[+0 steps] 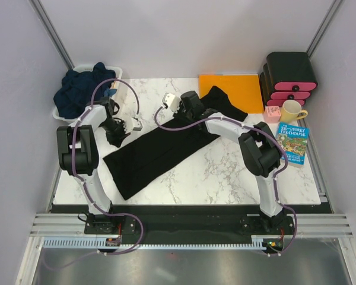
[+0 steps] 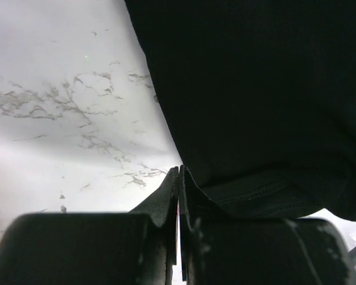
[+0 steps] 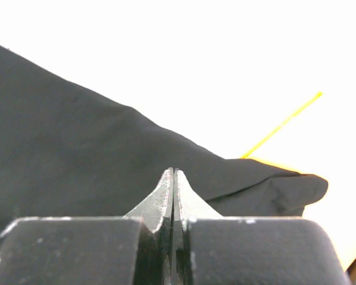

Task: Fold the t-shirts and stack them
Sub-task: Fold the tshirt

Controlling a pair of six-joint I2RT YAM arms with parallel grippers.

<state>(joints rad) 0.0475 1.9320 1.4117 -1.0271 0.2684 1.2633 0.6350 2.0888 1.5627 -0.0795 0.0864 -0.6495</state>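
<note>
A black t-shirt (image 1: 160, 151) lies spread slantwise on the marble table, its far end reaching onto the orange sheet (image 1: 231, 88). Dark navy t-shirts (image 1: 80, 92) are heaped in a white basket (image 1: 114, 70) at the back left. My left gripper (image 1: 116, 139) is down at the black shirt's left edge. In the left wrist view it (image 2: 179, 169) is shut, with the shirt's hem (image 2: 255, 196) just right of its fingers. My right gripper (image 1: 192, 114) is over the shirt's far edge. It (image 3: 174, 170) is shut too, and no cloth shows between the tips.
At the back right stand a black and pink drawer unit (image 1: 289, 80), a yellow mug (image 1: 292, 110) and a small pink cube (image 1: 272, 113). A book (image 1: 291, 142) lies at the table's right edge. Grey walls close in both sides.
</note>
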